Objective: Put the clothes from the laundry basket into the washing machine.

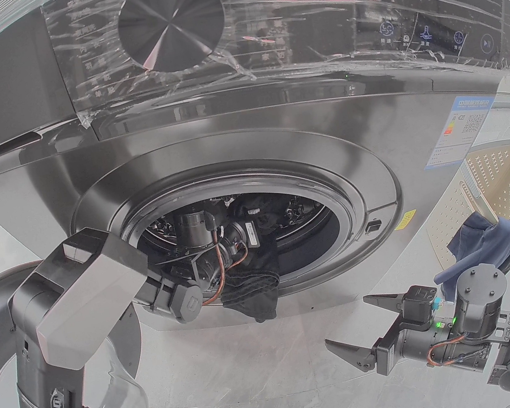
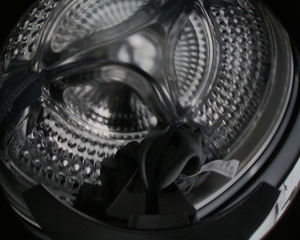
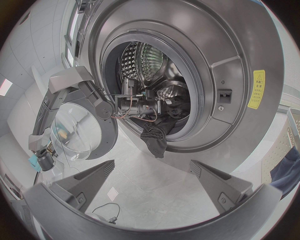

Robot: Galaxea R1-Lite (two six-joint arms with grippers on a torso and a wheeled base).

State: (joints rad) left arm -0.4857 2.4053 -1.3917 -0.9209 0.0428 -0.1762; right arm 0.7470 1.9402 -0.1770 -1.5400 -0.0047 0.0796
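Observation:
The washing machine [image 1: 349, 156] stands with its round opening facing me. My left arm [image 1: 212, 252] is through that opening, and my left gripper [image 2: 153, 192] is shut on a black garment [image 2: 172, 153] just inside the steel drum [image 2: 103, 103]. A white label [image 2: 220, 167] sticks out of the bunched cloth. Part of the black garment [image 1: 252, 287] hangs out over the door rim toward the floor, as the right wrist view shows [image 3: 155, 142]. My right gripper [image 1: 352, 324] hovers open and empty above the floor, next to the laundry basket [image 1: 507, 176], where a blue cloth [image 1: 485, 243] drapes over the edge.
The machine's glass door [image 3: 79, 131] is swung open beside my left arm. Grey tiled floor [image 1: 249, 373] lies bare in front of the machine. A thin cable [image 3: 103, 207] lies on the floor below my right gripper.

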